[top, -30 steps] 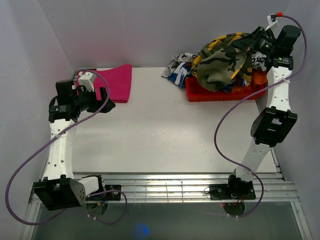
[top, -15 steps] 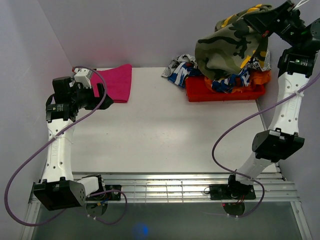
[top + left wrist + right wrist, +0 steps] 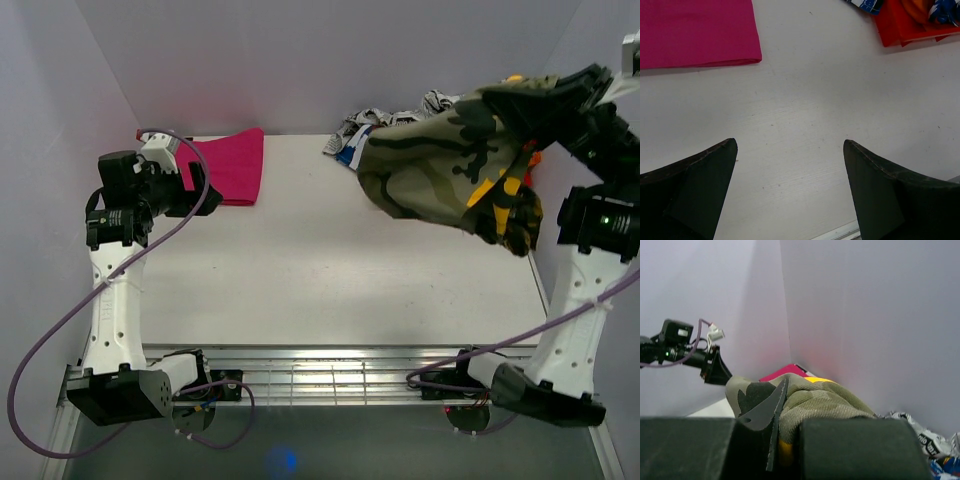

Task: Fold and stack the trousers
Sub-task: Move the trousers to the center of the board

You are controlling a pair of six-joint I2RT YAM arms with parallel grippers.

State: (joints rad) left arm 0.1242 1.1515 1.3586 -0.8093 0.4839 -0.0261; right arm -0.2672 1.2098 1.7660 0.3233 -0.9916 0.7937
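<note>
The camouflage trousers (image 3: 440, 165) hang bunched in the air over the table's back right part, their olive, dark and yellow-orange cloth drooping to the left and down. My right gripper (image 3: 572, 92) is raised high at the far right and is shut on their upper edge. In the right wrist view the trousers (image 3: 830, 400) are pinched between the two dark fingers of the right gripper (image 3: 790, 440). My left gripper (image 3: 197, 186) hovers open near the table's back left, with bare table showing between the fingers of the left gripper (image 3: 789, 144).
A folded pink cloth (image 3: 232, 165) lies at the back left, just beyond the left gripper. A black-and-white newsprint garment (image 3: 385, 117) and a blue-and-white one (image 3: 348, 152) lie at the back, partly behind the trousers. The red bin (image 3: 900, 25) holds more clothes.
The right arm has lifted the trousers out of the red bin and swung them forward and left over the table. The left arm has shifted slightly up and left, still open.
</note>
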